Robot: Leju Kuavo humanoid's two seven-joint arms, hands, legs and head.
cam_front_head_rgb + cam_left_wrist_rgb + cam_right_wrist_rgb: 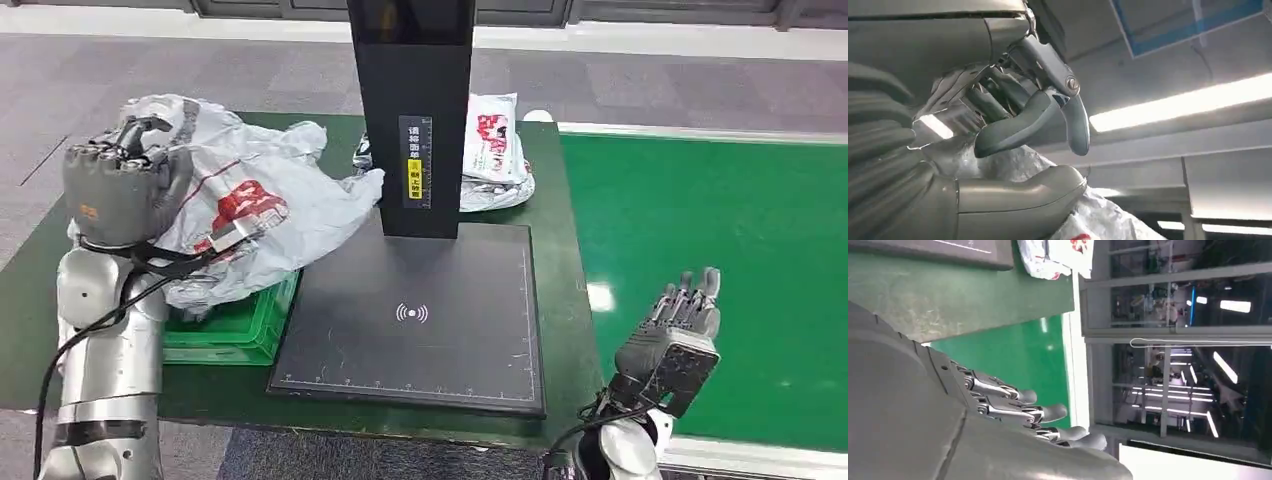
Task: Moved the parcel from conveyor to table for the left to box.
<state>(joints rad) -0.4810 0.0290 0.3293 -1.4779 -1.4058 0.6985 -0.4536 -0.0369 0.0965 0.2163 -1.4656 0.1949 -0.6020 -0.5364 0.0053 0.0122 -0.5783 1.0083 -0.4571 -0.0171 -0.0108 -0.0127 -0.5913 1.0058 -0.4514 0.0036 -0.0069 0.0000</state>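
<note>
A crumpled grey-white parcel bag with red print hangs over the green crate at the table's left. My left hand grips its upper left end. In the left wrist view the bag sits between the thumb and the curled fingers. My right hand is open with fingers straight, hovering at the near edge of the green conveyor. The right wrist view shows those fingers holding nothing.
A black scanner plate with a tall black post fills the middle of the dark green table. A second white parcel lies behind the post. The conveyor belt runs along the right.
</note>
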